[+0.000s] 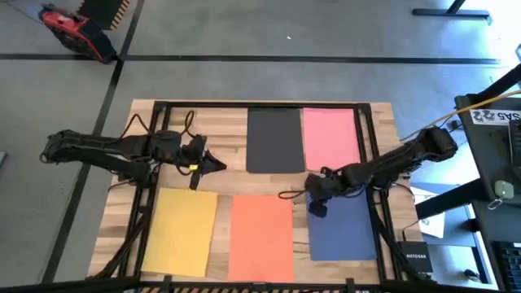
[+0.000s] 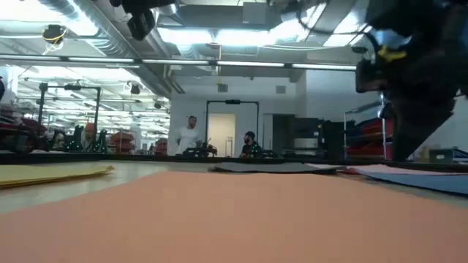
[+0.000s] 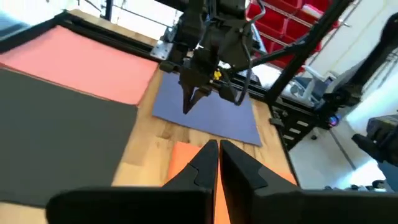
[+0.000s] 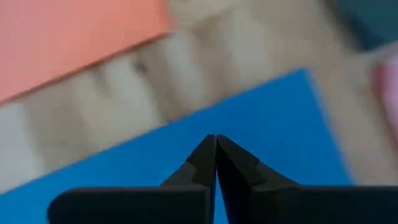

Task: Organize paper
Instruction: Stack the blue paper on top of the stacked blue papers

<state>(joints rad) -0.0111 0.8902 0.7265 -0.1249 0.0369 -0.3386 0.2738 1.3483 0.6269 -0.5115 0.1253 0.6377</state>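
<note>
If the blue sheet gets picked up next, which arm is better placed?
Probably the right. Its gripper, fingers shut, hangs directly over the blue sheet. The left gripper, also shut, sits over bare wood beside the black sheet, farther off.

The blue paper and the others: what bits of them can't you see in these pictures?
- Blue paper, high view: its top corner is hidden under the right gripper, whose fingers are shut.
- Yellow paper, low view: only a thin edge shows, since the camera is level with the table.
- Black paper, low view: a distant sliver.
- Orange paper, right wrist view: blurred and cut off by the frame.
</note>
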